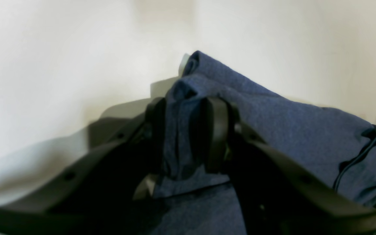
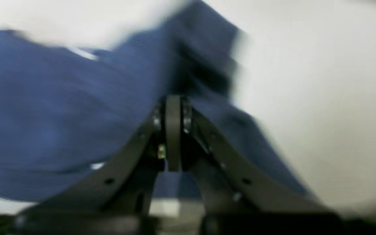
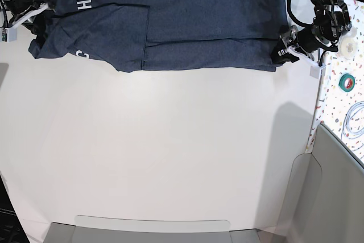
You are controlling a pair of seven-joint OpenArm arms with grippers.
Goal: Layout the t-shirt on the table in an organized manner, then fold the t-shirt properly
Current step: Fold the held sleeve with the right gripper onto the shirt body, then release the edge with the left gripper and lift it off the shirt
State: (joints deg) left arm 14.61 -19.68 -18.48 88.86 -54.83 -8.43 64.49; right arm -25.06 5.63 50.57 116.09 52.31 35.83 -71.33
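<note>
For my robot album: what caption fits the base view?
Two end effectors stretch a navy t-shirt across the far edge of the white table.

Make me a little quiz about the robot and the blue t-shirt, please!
1. True or false: the t-shirt lies stretched along the far edge of the white table.
2. What does the left gripper hold between its jaws? A) a roll of tape B) a bunch of the t-shirt's cloth C) nothing
3. Fill in: the white letters that show on the t-shirt are at the end near the ___ gripper.

Key:
1. True.
2. B. The left wrist view shows blue cloth bunched between the jaws.
3. Right. The letters sit by the right gripper, whose jaws are shut; that view is too blurred to show whether cloth is pinched.
</note>
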